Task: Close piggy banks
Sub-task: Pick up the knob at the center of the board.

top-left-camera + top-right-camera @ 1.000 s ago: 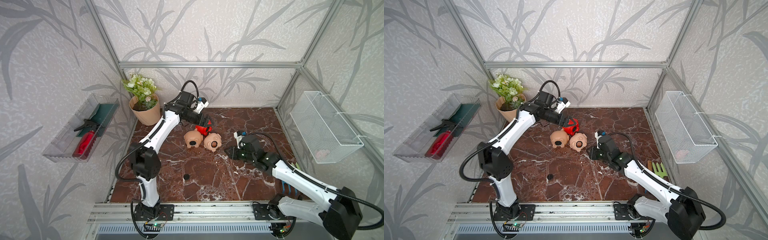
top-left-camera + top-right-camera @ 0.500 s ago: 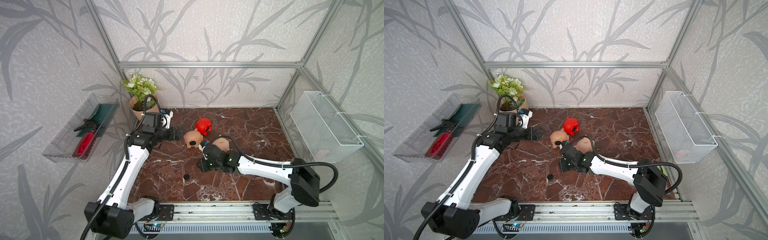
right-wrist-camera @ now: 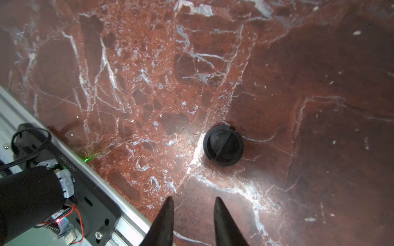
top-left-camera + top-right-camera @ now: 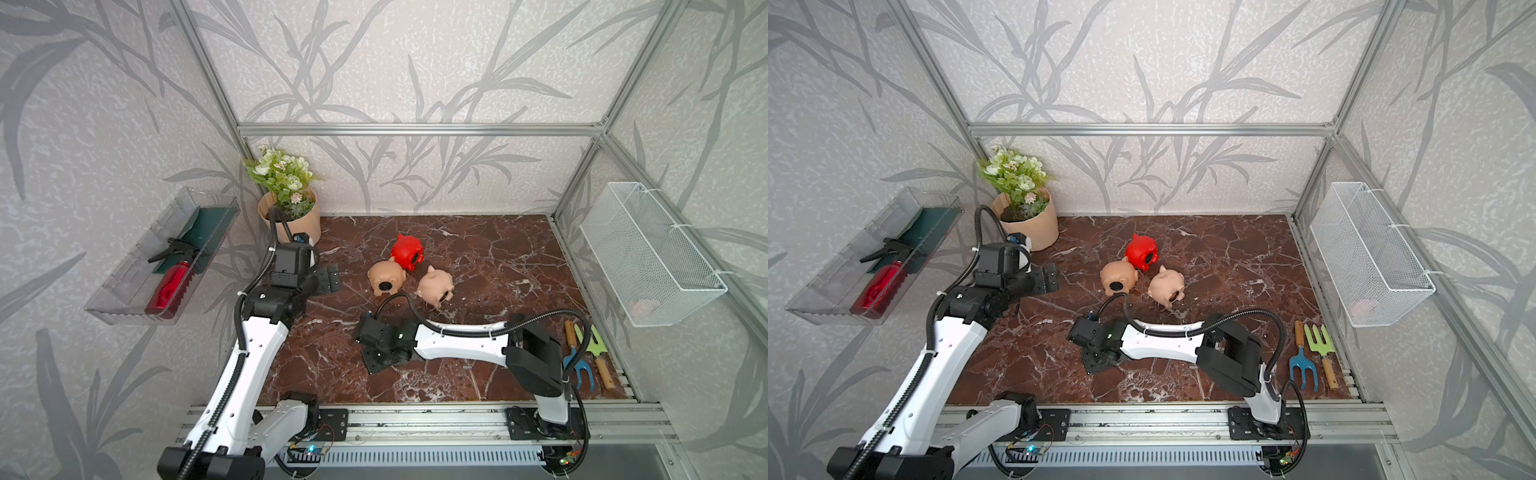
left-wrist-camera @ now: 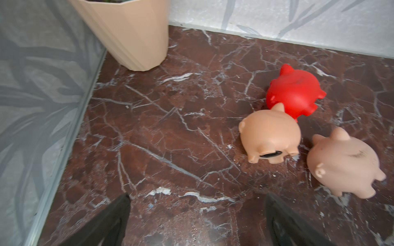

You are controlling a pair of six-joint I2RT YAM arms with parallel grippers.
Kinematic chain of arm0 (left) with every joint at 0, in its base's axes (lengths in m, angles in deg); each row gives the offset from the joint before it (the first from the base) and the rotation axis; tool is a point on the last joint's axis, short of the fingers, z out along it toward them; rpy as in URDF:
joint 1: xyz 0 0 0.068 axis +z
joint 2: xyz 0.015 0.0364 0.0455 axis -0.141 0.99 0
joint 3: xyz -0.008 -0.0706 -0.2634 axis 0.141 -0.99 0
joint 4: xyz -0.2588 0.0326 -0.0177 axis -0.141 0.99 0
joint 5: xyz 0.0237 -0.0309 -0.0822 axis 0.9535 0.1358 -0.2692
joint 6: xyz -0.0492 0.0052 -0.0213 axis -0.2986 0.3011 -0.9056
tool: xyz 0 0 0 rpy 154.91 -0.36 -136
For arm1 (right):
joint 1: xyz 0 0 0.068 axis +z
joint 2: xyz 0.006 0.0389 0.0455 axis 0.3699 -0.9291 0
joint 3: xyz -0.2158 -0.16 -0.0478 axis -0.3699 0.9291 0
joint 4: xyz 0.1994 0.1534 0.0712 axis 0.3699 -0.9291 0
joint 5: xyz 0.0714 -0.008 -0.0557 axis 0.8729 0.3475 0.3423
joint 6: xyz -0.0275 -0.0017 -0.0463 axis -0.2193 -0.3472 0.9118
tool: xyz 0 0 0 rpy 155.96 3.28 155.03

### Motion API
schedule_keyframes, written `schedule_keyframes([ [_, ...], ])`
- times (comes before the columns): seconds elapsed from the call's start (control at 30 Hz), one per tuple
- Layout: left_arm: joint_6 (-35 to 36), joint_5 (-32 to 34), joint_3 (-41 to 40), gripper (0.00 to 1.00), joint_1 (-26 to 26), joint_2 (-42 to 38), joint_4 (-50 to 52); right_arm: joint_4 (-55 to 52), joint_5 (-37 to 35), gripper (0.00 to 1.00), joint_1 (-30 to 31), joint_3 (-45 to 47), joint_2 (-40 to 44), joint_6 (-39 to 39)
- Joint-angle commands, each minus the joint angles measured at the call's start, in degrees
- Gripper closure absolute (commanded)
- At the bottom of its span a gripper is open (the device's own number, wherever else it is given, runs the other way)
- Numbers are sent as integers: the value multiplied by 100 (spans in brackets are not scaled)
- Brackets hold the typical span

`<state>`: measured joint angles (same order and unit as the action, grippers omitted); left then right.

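A red-brown marble counter point(image 4: 478, 249) sits inside a walled cell and is seen from above. Three piggy banks lie tipped over in a cluster toward the middle and back of the counter. The red piggy bank point(image 4: 408, 257) is farthest back. A peach piggy bank point(image 4: 385, 275) lies just in front of it and appears to touch it. A second peach piggy bank point(image 4: 434, 284) lies just beside them on the robot's right, with a small gap. In both top views, the first peach one shows a dark round belly opening facing the front.

The left end effector point(image 5: 196, 225) hovers over bare counter on the robot's left of the pigs and well apart from them, near a peach flowerpot point(image 4: 293, 226). Its jaws are spread wide and hold nothing.

The right end effector point(image 3: 193, 221) is low over the front part of the counter. Its jaws are a little apart with nothing between them. A small black disc point(image 3: 223, 145) lies flat on the counter just ahead of the fingertips, untouched.
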<state>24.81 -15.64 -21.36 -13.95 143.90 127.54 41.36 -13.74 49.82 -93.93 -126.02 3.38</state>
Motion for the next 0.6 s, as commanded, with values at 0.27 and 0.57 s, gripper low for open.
schedule_keyframes([
  [0.27, -175, 660, -327, 2, 317, -671, 50, -1201, -635, 76, 2, -998, -759, -300],
  [0.57, -83, 450, -466, 2, 341, -807, -139, -1337, -578, 82, -46, -1415, -1142, -229],
])
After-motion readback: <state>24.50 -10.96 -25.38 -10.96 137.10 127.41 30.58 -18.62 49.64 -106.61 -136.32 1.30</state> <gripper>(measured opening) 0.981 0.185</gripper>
